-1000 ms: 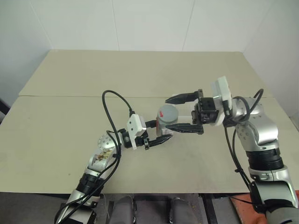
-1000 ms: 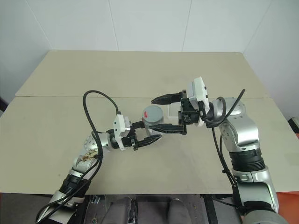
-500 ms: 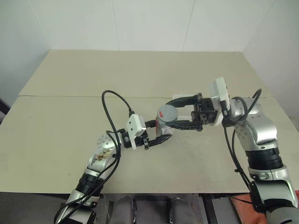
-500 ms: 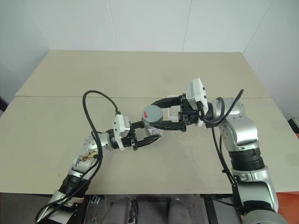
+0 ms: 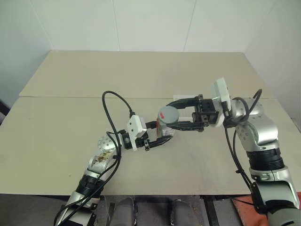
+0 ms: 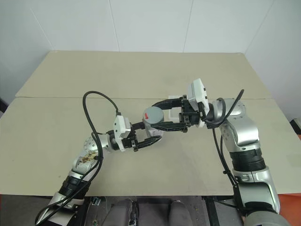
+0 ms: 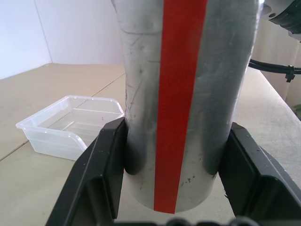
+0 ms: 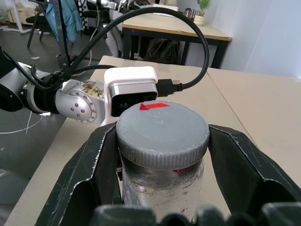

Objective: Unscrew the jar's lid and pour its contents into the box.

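The table (image 5: 70,117) is the largest thing, pale beige, with a seam running across it from nine to three o'clock. Near its centre, the right gripper (image 5: 176,114) reaches in from three o'clock, its two fingers clamped on the lid (image 8: 162,132). The left gripper (image 5: 162,134) comes in from eight o'clock and pinches the lower body of the jar (image 7: 186,89), which stands upright, raised off the table. A red stripe runs down the jar's side. The box (image 7: 70,125), clear plastic, sits on the table just beyond the jar, toward one o'clock. The grey lid is on the jar's mouth, with a red mark on top.
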`<action>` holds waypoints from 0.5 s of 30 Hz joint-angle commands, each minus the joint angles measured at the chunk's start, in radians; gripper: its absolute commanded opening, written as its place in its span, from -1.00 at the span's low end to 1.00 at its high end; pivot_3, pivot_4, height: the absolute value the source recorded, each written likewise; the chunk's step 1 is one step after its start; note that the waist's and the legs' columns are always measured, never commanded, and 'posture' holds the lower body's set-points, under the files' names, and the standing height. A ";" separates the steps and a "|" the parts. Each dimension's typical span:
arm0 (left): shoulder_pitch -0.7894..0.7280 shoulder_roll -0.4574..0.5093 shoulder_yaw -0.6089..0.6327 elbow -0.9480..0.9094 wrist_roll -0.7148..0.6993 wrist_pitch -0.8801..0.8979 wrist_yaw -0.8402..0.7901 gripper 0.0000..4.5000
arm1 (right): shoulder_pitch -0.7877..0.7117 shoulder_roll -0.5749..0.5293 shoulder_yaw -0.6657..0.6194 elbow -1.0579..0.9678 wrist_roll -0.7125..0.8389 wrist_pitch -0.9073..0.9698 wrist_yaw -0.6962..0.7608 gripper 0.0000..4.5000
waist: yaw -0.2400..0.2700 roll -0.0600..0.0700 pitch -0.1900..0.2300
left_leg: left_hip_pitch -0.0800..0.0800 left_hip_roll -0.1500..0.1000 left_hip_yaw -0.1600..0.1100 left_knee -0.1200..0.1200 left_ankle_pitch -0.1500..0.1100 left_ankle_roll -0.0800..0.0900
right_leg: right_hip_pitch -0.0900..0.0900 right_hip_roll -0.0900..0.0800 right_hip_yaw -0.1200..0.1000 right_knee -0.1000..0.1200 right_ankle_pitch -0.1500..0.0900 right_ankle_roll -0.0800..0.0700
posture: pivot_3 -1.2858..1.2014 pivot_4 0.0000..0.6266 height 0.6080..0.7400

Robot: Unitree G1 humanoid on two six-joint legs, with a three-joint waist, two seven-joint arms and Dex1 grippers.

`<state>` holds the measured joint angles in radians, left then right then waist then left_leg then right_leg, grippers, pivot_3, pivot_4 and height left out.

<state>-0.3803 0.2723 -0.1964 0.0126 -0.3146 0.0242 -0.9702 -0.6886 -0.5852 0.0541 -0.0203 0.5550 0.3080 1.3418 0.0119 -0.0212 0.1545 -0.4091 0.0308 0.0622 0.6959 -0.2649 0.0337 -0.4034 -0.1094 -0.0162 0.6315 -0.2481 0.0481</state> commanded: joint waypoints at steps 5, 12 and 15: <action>0.002 0.003 -0.014 -0.023 0.003 -0.018 -0.014 0.11 | -0.061 -0.005 -0.046 0.002 0.068 0.042 0.028 0.25 | 0.000 0.000 0.000 | 0.000 0.000 0.000 0.000 0.000 0.000 | 0.000 0.000 0.000 0.000 0.000 0.000 | 0.03 -0.52 1.00; 0.006 0.001 -0.019 -0.021 0.009 -0.025 -0.013 0.11 | -0.058 0.003 -0.044 0.007 0.082 0.093 0.025 0.25 | 0.000 0.000 0.000 | 0.000 0.000 0.000 0.000 0.000 0.000 | 0.000 0.000 0.000 0.000 0.000 0.000 | 0.03 -0.52 1.00; 0.008 0.000 -0.020 -0.022 0.010 -0.026 -0.013 0.11 | -0.054 0.003 -0.042 0.004 0.087 0.108 0.020 0.25 | 0.000 0.000 0.000 | 0.000 0.000 0.000 0.000 0.000 0.000 | 0.000 0.000 0.000 0.000 0.000 0.000 | 0.03 -0.52 1.00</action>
<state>-0.3791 0.2727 -0.2022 0.0122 -0.3111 0.0148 -0.9759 -0.7155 -0.5819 0.0521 0.0102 0.6129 0.4141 1.3695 0.0120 -0.0212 0.1545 -0.4092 0.0309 0.0622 0.6960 -0.2649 0.0337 -0.4034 -0.1094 -0.0162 0.6315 -0.2481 0.0481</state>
